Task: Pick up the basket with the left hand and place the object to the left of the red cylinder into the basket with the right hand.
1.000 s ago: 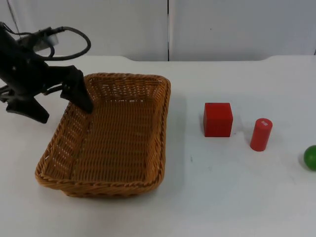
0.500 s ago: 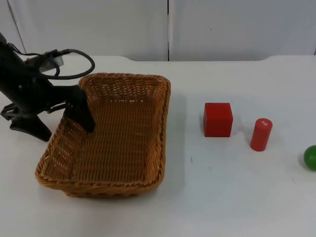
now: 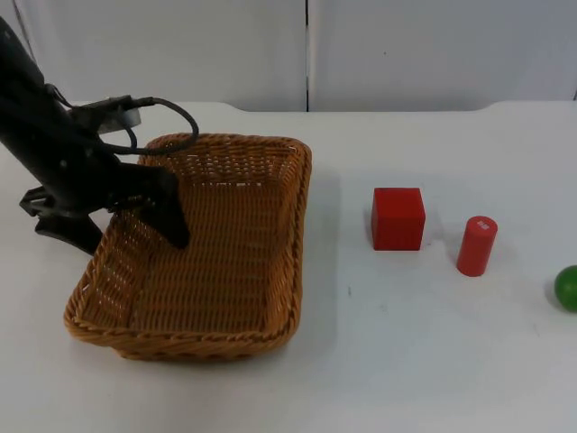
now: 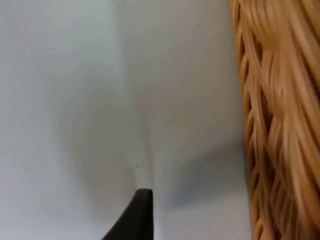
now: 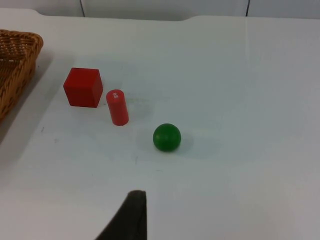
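Note:
The woven wicker basket lies on the white table, left of centre. My left gripper is open and straddles the basket's left rim, one finger inside the basket and the other outside on the table. The left wrist view looks down past a black fingertip at the basket's outer wall. A red cube stands just left of the upright red cylinder. My right gripper waits high over the table's right side, well back from the cube and the cylinder.
A green ball rests at the right edge of the table, right of the cylinder, and it sits nearest my right gripper as the green ball. The grey partition wall closes the far side.
My left arm has moved toward the near side and rightward along the basket's left rim, its inner finger now deeper in the basket. The basket, cube, cylinder and ball have stayed put.

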Action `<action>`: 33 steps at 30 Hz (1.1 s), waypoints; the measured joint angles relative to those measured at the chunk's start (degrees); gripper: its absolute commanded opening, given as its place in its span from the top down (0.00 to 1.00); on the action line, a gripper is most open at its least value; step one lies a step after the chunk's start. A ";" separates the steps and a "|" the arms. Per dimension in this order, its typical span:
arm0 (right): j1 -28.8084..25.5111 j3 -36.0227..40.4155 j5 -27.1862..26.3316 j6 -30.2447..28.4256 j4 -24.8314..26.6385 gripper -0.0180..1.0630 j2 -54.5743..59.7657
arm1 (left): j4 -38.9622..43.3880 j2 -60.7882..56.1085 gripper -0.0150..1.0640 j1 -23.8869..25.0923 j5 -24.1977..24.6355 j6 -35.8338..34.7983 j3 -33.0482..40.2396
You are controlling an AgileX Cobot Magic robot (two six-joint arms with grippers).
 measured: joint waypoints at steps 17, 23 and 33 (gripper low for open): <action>0.00 0.00 0.00 0.00 0.00 0.01 0.00 | 1.20 0.00 0.34 0.00 -0.11 -1.48 0.00; 0.00 0.00 0.00 0.00 0.00 0.01 0.00 | 1.39 0.00 0.40 0.00 0.16 -2.11 0.00; 0.00 0.00 0.00 0.00 0.00 0.01 0.00 | 1.39 0.00 0.77 0.00 1.39 -2.33 0.00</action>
